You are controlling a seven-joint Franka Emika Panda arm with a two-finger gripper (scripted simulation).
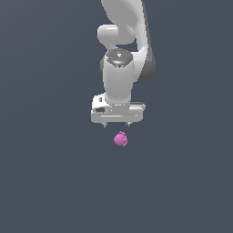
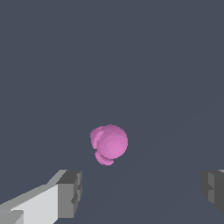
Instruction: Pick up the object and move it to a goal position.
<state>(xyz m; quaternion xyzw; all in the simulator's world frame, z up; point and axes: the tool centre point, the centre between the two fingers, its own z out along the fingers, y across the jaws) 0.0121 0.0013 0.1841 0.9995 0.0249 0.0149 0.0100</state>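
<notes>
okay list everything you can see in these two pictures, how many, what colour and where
ball: one, pink-magenta, lumpy, just below the gripper in the exterior view, not touching the fingers; the wrist view shows it ahead of the open gap
surface: one, plain dark grey-blue, fills both views
arm: one, white with dark grey joints, coming down from the top of the exterior view
gripper: one, white body, dark grey fingers, jaws wide apart, holding nothing

Matt, lumpy pink ball [image 1: 120, 139]; smooth, glossy white arm [image 1: 119, 77] with matt grey pads [image 2: 70, 192].
</notes>
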